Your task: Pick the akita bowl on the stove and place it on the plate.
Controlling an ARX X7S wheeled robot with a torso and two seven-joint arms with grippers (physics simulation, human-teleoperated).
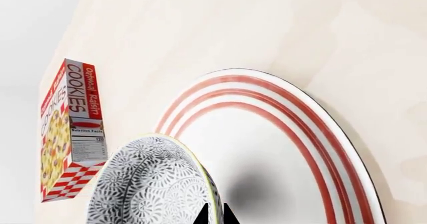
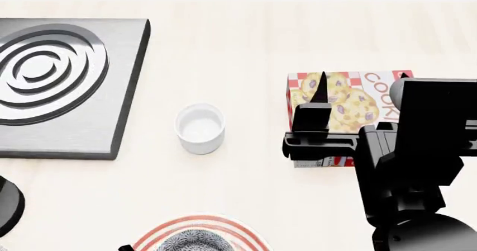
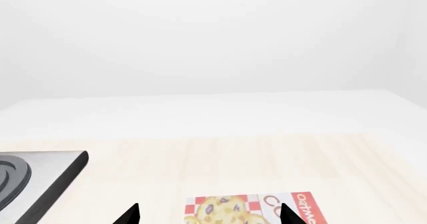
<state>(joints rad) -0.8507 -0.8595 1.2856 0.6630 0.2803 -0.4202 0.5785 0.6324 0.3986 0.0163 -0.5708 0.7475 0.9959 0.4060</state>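
1. Left wrist view: the left gripper (image 1: 215,215) shows only as two dark fingertip points standing close together at the rim of the akita bowl (image 1: 150,184). The rim seems pinched between them, so I judge it clamped on the bowl. Directly beyond the fingertips lies the plate (image 1: 313,134), and a soft shadow falls on its centre. Whether the bowl rests on the plate or hangs just above it cannot be told. A cookie box (image 1: 70,129) lies further off, beyond the bowl.

2. Head view: the stove (image 2: 111,94) is bare, well away from both grippers. The bowl sits over the plate at the near edge. A white cup (image 2: 200,128) stands between stove and box. The right gripper (image 2: 361,83) hovers over the box with fingers spread, holding nothing.

3. Right wrist view: its fingertips are wide apart, with the box just ahead between them.

Judgement: lift and carry are done; setting down and release remain.
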